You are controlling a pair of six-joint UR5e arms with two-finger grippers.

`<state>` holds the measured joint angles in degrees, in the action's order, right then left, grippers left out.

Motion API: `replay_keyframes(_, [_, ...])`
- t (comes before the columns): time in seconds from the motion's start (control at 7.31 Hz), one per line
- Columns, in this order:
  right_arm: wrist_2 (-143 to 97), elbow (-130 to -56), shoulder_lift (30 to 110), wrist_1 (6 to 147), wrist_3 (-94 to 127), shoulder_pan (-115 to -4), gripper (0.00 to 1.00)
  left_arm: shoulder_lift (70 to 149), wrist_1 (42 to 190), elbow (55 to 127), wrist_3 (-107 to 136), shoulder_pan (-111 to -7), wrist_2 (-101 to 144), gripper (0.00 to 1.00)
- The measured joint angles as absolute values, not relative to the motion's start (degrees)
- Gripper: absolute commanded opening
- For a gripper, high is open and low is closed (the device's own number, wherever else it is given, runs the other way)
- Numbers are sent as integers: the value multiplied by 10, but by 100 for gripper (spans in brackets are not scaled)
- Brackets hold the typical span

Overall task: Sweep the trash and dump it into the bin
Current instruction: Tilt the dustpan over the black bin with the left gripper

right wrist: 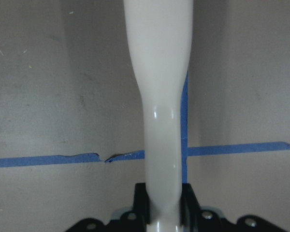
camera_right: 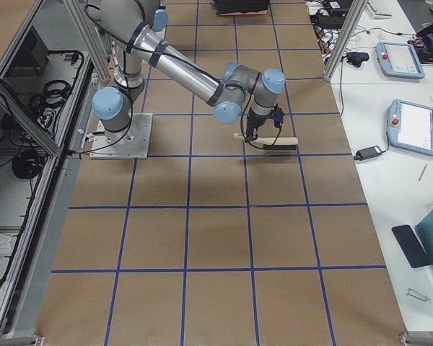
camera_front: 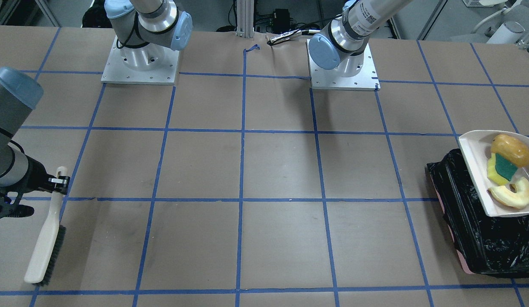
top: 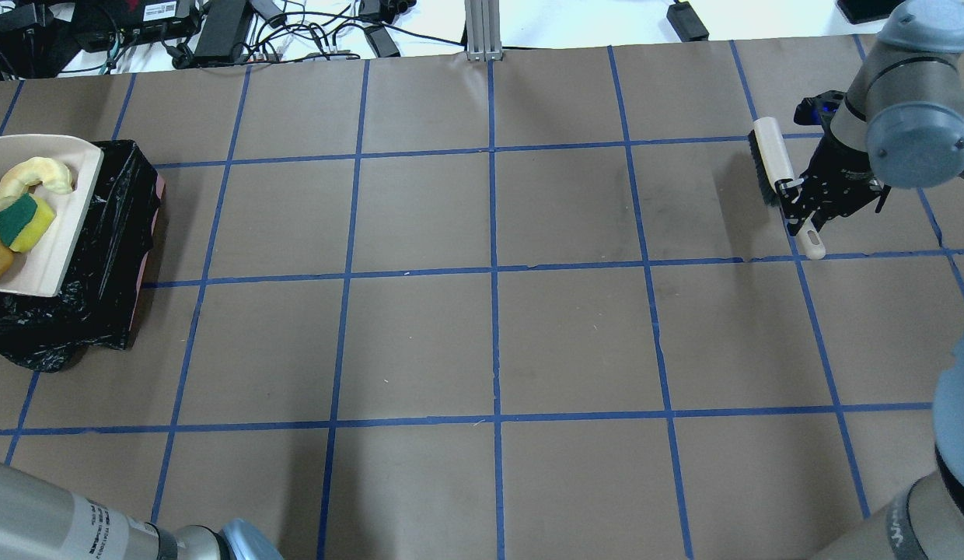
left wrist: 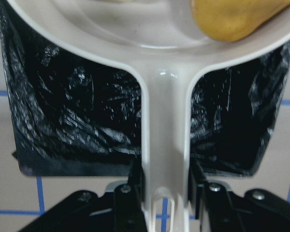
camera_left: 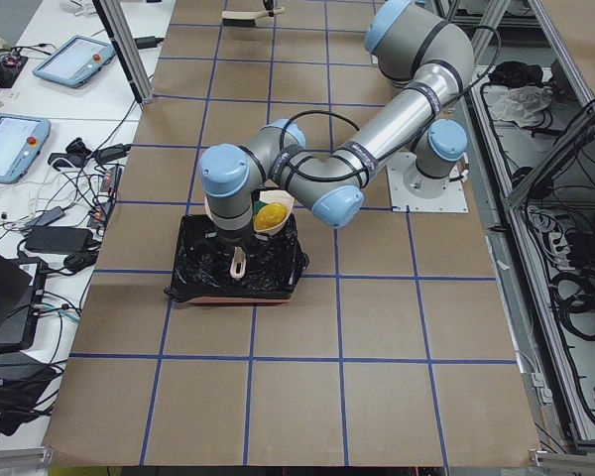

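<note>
At the robot's left end of the tabletop (camera_front: 268, 170), the dustpan (camera_front: 475, 149) is being held above the bin (camera_front: 482, 238) by the left tool (left wrist: 165, 186). The handle of the dustpan is being clenched between the jaws of this tool, as is being shown in the left wrist view. All three pieces of trash are being carried inside the dustpan: the lump (camera_front: 511, 150), the sponge (camera_front: 501, 168) and the slice (camera_front: 514, 194). The sponge is being flanked by the lump and the slice, and all three are being kept apart from the black liner of the bin below. The bin is being supported directly by the tabletop.

At the opposite end, well apart from the bin, the brush (camera_front: 45, 247) is being grasped by the right tool (camera_front: 59, 181). The jaws are being pressed against both sides of its pale handle, near the handle's end. Whether the bristles are touching the tabletop cannot be told.
</note>
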<state>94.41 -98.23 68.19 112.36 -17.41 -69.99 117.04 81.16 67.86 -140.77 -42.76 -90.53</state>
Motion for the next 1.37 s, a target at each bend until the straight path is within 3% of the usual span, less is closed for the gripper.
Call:
replay_keyframes(1.09, [941, -983, 675, 1125, -192, -700, 0, 1214, 695, 645, -1557, -463, -1003, 8])
replay_keyframes(1.23, [941, -983, 674, 1125, -192, -699, 3, 1212, 684, 648, -1567, -469, -1012, 8])
replay_keyframes(1.37, [941, -983, 673, 1126, -192, -699, 20, 1207, 669, 659, -1577, -476, -1022, 8])
